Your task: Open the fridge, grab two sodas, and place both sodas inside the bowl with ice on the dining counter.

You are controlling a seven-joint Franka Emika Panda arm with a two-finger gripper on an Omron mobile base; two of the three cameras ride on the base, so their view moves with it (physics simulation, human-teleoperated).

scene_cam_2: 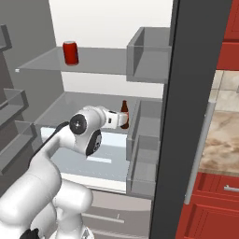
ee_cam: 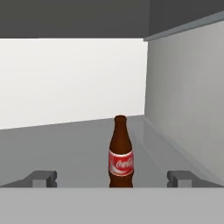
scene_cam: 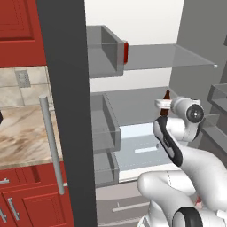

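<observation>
One red soda can point(scene_cam_2: 71, 52) stands upright on the upper grey shelf point(scene_cam_2: 98, 60) of the open fridge point(scene_cam_2: 112, 28), toward the left of that shelf in the right base view; in the left base view only a sliver of the can shows past a door bin point(scene_cam: 106, 51). Below it, on the next shelf down, the gripper point(ee_cam: 112, 178) reaches into the white interior with its jaws spread wide — nothing between them. Straight ahead of the fingertips point(ee_cam: 43, 177) stands a brown cola bottle point(ee_cam: 120, 153) with a red label, upright, apart from the tips. Whether the bottle sits near the back wall or mid-shelf is hard to judge. Right of it rises the grey inner wall; further right hangs the dark door edge point(scene_cam_2: 170, 116) with its bar handle point(scene_cam_2: 198, 154).
</observation>
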